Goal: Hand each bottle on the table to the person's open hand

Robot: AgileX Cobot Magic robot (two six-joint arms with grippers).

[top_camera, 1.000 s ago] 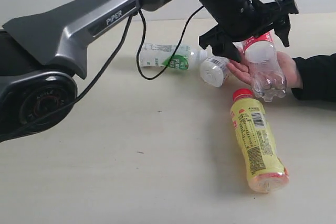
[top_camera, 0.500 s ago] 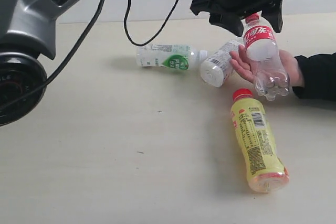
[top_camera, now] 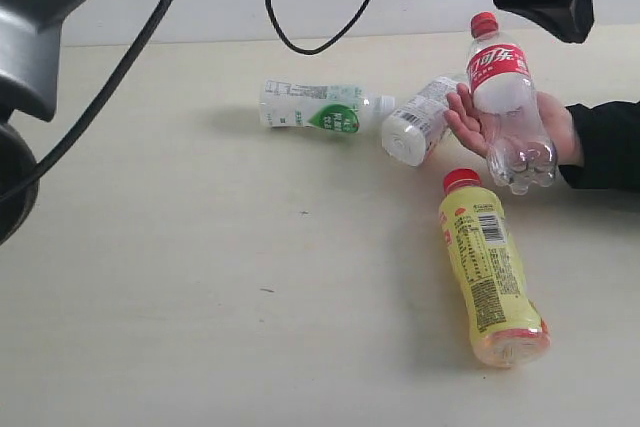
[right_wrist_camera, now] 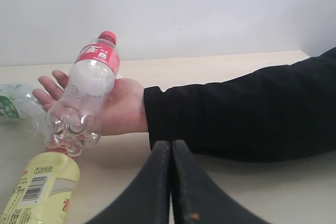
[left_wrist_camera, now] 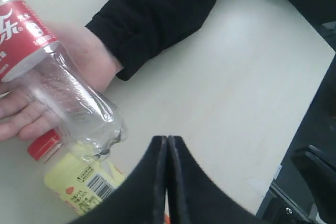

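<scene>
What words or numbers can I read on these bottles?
Only the red-label bottle reads clearly enough to quote.
Red-label bottle: large white characters, 可乐 ("cola").
Yellow bottle: a barcode and fine print, too small to read.
Green-label bottle: print too small to read.
White-label bottle: print too small to read.
</scene>
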